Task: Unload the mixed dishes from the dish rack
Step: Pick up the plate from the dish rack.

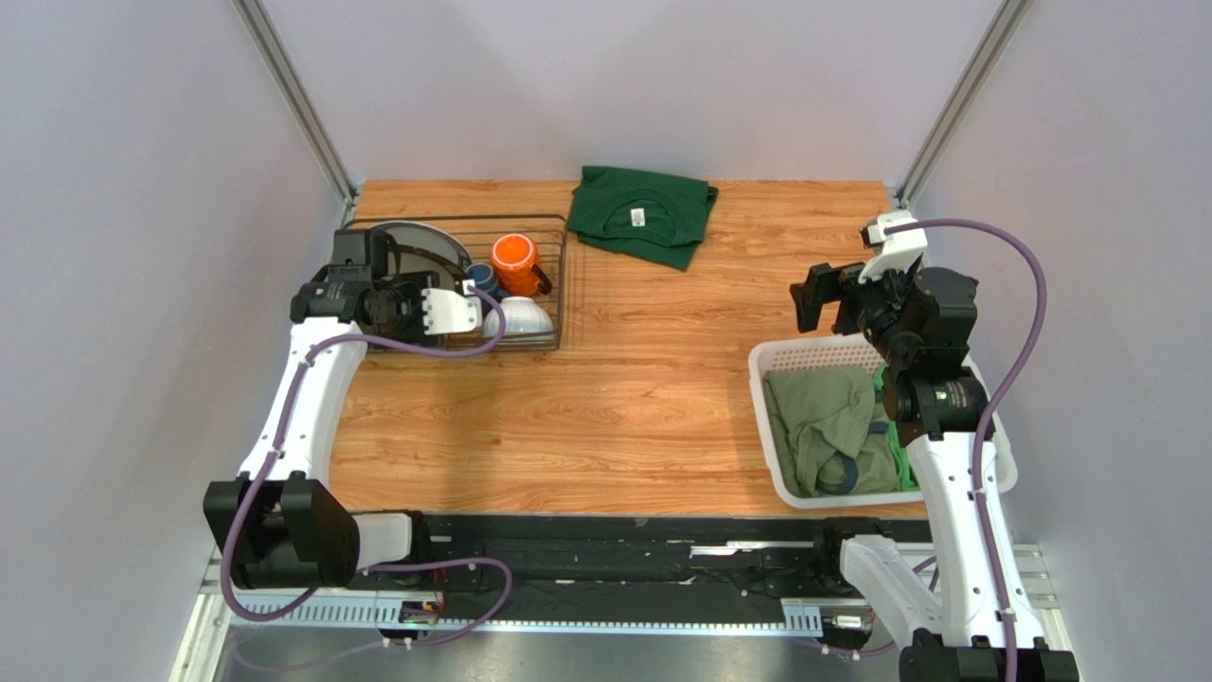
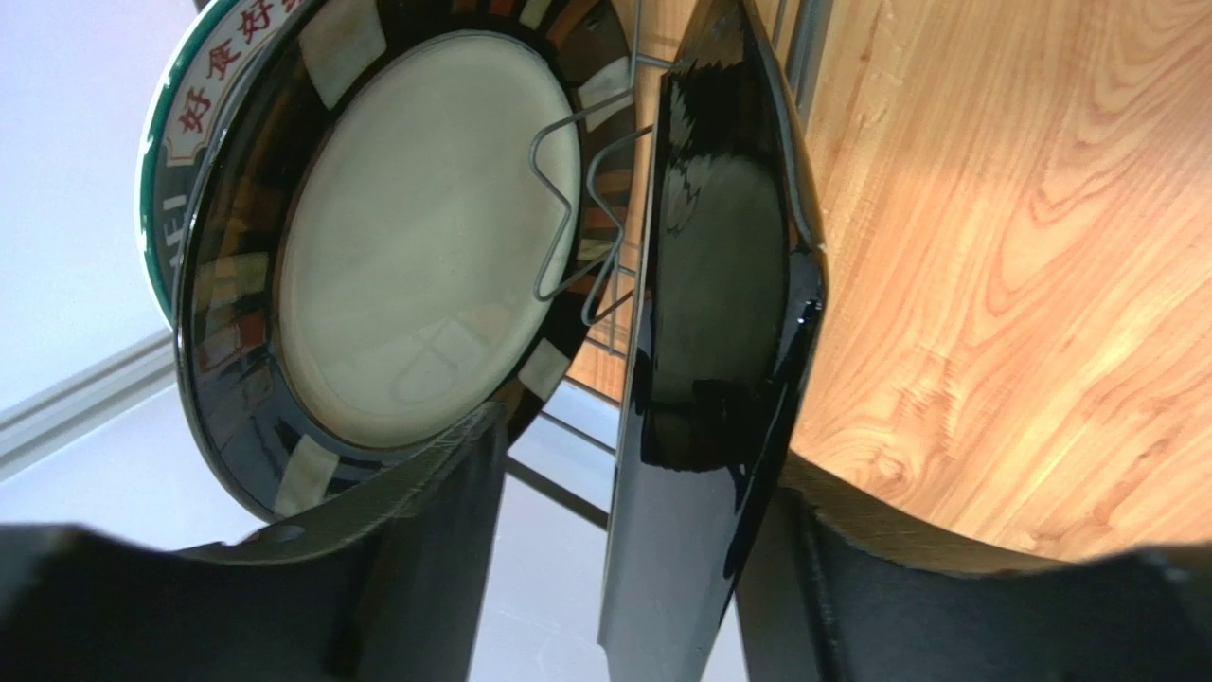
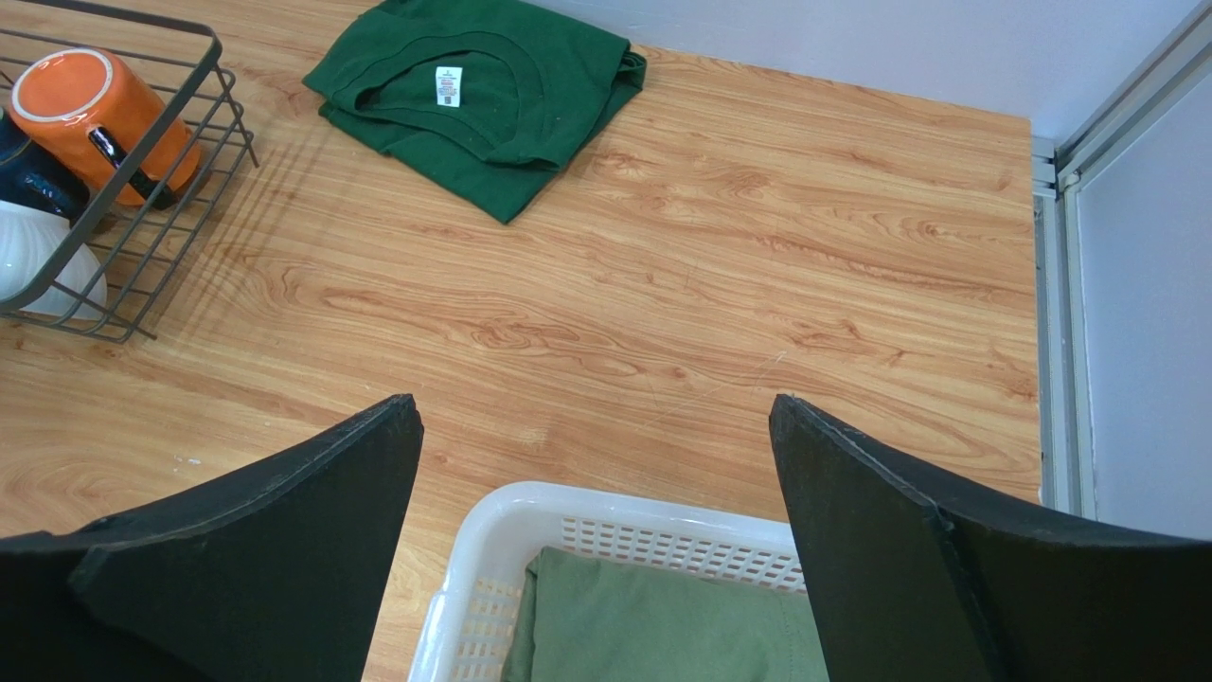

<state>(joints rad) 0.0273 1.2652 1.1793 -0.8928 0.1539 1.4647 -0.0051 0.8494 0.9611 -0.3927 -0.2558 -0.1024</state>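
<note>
Left claw (image 2: pixel 638 476), half open and holding nothing, straddles the upright black plate (image 2: pixel 719 284), its faces square to both fingers.

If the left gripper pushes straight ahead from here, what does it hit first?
The black plate, edge-on between its fingers. One finger may also clip the dark-rimmed plate beside it; depth is unclear.

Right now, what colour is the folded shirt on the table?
Shirt is dark green; clearest from right wrist.
</note>
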